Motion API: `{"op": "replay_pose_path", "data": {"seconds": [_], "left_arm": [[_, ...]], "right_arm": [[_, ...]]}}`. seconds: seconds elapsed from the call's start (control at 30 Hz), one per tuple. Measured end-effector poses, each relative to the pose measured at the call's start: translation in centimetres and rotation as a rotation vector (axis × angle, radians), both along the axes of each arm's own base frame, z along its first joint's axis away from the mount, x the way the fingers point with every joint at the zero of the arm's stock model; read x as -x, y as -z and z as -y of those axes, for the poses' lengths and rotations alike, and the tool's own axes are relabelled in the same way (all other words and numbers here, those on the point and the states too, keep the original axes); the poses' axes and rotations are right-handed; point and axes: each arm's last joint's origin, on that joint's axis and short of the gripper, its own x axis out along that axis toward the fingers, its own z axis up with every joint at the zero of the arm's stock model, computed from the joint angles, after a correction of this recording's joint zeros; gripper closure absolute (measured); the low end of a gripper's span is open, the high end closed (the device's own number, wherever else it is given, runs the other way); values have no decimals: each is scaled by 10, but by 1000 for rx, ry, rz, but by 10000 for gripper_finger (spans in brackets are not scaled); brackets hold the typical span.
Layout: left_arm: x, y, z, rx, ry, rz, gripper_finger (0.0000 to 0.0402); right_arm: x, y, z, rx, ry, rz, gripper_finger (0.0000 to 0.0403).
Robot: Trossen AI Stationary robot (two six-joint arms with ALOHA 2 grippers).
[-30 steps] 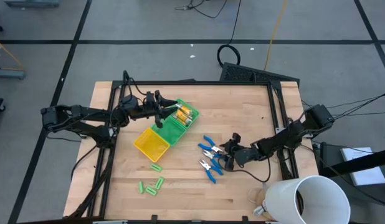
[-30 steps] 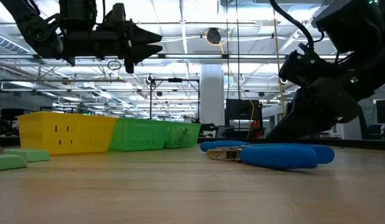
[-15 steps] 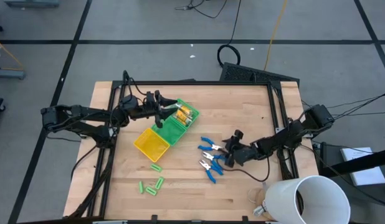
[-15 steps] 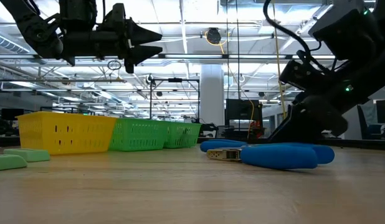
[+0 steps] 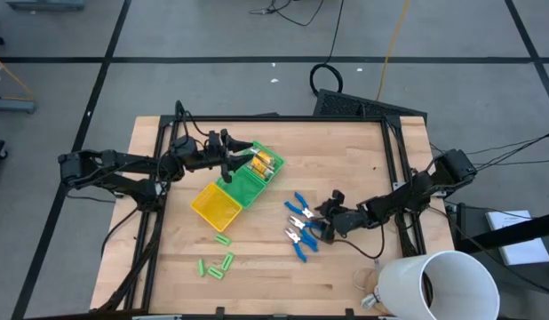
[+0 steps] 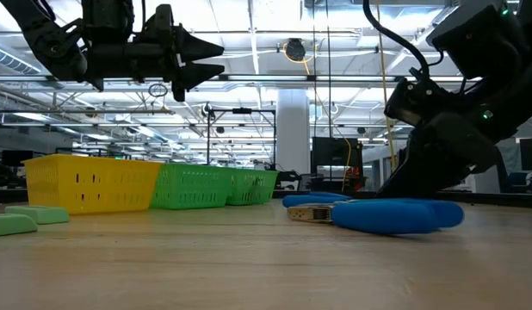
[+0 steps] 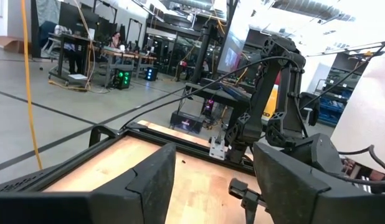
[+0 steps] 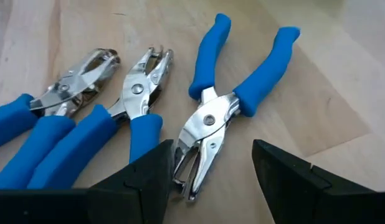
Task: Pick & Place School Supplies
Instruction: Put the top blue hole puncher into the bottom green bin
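Note:
Three blue-handled tools [image 8: 233, 99] [image 8: 142, 93] [image 8: 55, 112] lie flat on the wood, right of the table's middle [image 5: 298, 224]. My right gripper [image 5: 323, 224] [image 8: 211, 152] is low over them and open. Its fingers stand on either side of the metal head of the nearest tool without touching it. Yellow-orange pieces [image 5: 267, 164] lie in the tray's far compartment. Several light-green sticks [image 5: 217, 264] lie on the table near its near edge. My left gripper [image 5: 239, 160] [image 7: 214, 162] hangs open above the tray.
The green-and-yellow compartment tray [image 5: 214, 203] sits left of the table's middle, under my left gripper. A big white cup [image 5: 439, 284] stands at the near right corner. Bare wood lies between the tray and the blue tools. Black frame rails run along the table's edges.
My right gripper rose a little and drew back toward the table's right edge, then came down again onto the same spot over the blue tools. Its fingers stayed open. The left arm kept still.

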Motion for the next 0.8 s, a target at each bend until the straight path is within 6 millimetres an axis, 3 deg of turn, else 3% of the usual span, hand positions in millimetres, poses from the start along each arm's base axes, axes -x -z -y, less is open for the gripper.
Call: {"op": "replay_pose_path", "data": {"seconds": [0.23, 0.63, 0.8], "left_arm": [[0, 0, 0, 0, 0, 0, 202], [0, 0, 0, 0, 0, 0, 230], [0, 0, 0, 0, 0, 0, 239]], "right_arm": [[6, 5, 6, 97, 77, -66, 193], [-1, 0, 6, 100, 60, 15, 193], [-2, 9, 7, 112, 57, -12, 193]]}}
